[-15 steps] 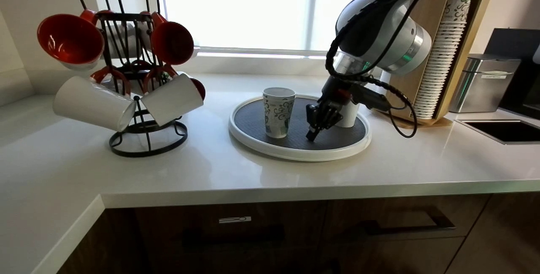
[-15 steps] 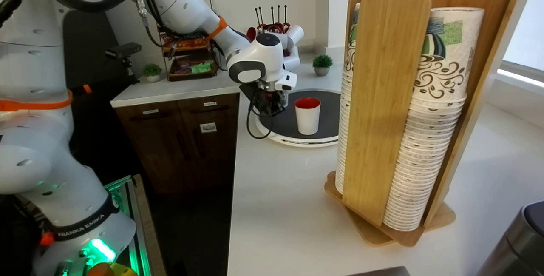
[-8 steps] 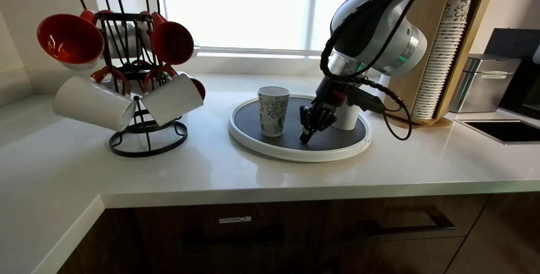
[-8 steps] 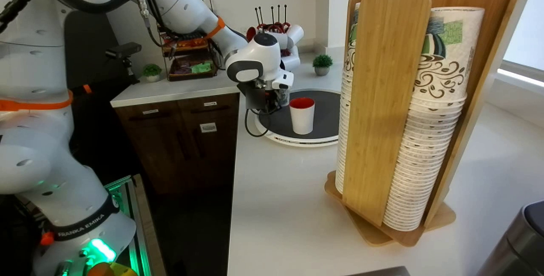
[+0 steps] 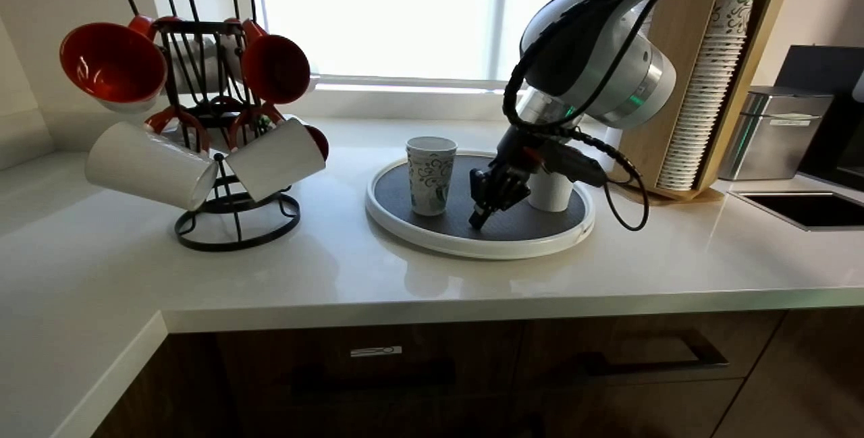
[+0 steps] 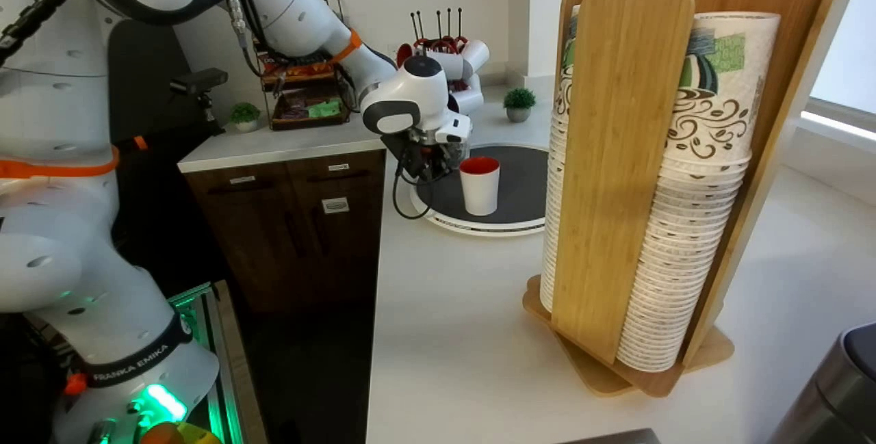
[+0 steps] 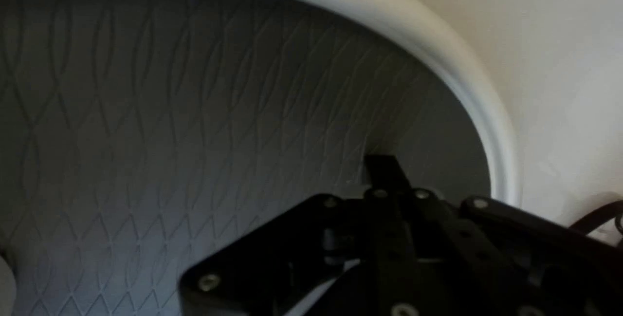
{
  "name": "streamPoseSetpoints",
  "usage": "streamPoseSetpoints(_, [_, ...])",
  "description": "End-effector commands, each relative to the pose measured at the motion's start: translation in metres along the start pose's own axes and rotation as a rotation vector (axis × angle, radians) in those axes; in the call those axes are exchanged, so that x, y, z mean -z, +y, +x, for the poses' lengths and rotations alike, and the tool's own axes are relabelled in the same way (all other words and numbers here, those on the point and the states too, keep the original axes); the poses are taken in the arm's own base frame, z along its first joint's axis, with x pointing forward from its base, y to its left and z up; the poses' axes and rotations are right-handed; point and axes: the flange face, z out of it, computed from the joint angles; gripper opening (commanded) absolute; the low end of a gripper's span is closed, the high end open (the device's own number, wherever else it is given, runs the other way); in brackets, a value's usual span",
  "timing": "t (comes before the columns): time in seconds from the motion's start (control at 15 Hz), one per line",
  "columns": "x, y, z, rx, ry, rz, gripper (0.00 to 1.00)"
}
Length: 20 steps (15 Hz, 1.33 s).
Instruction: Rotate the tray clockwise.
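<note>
The round tray (image 5: 466, 246) has a dark grey surface and a white rim and lies flat on the counter. It also shows in an exterior view (image 6: 489, 229), partly behind the wooden cup holder, and in the wrist view (image 7: 440, 43). My gripper (image 5: 476, 223) is shut with nothing between its fingers. It slants down, its fingertips at the grey surface inside the near rim, seemingly touching it. The fingertips (image 7: 380, 159) show against the tray in the wrist view. A patterned paper cup (image 5: 430, 178) and a white cup with red inside (image 6: 480, 191) stand upright on the tray, either side of the gripper.
A black wire rack (image 5: 236, 239) with red and white mugs stands beside the tray. A tall wooden holder (image 6: 619, 157) with stacked paper cups stands on the tray's other side. A metal box (image 5: 776, 131) is farther along. A cable loop (image 5: 628, 202) hangs from the wrist.
In an exterior view my gripper has moved left along the tray's near side. The patterned cup shifted left and back, the white cup left and nearer, so the tray has turned clockwise seen from above.
</note>
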Motion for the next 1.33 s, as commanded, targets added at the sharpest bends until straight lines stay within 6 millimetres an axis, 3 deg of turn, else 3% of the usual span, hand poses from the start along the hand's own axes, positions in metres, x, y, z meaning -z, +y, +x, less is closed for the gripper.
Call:
streamPoseSetpoints(0.0, [-0.022, -0.002, -0.005, -0.028, 0.025, 0.005, 0.0])
streamPoseSetpoints(0.6, [-0.032, -0.01, 0.003, -0.157, 0.156, -0.053, 0.0])
streamPoseSetpoints(0.87, [-0.011, -0.016, 0.004, -0.233, 0.149, -0.034, 0.0])
streamPoseSetpoints(1.27, [0.022, 0.012, 0.011, -0.302, 0.187, -0.072, 0.0])
